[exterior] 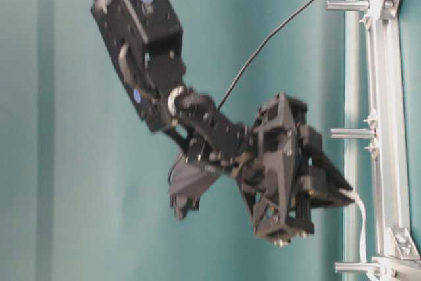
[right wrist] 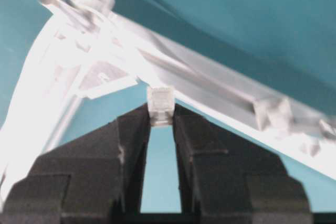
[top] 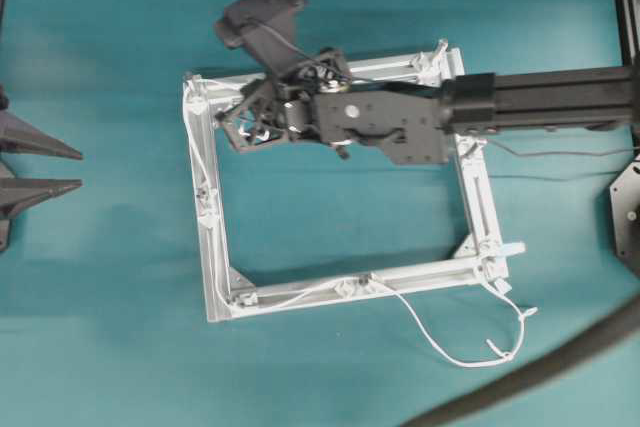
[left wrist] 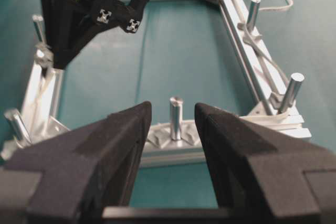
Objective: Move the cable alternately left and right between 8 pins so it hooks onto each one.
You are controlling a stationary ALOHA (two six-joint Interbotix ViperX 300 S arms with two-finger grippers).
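The cable (top: 300, 294) lies along the frame (top: 400, 280): from the upper-left corner it runs down the left rail, along the bottom rail, then leaves the frame near the middle of that rail in a loose loop on the teal bench (top: 330, 207), ending just outside the lower-right corner. Its other end, a small white plug (right wrist: 160, 106), is pinched between the fingertips of the right gripper (right wrist: 160, 116), whose jaws stand narrowly apart on it. That gripper hangs over the frame's upper-left part, its arm reaching in across the top-right corner. Upright pins (left wrist: 175, 118) stand on the frame's rails; one on the near rail shows straight between the jaws of the left gripper (left wrist: 172, 124), which are spread wide and hold nothing. The left gripper sits well off the frame's left side. A thick dark hose (top: 540, 372) crosses the bench beyond the frame's lower-right corner.
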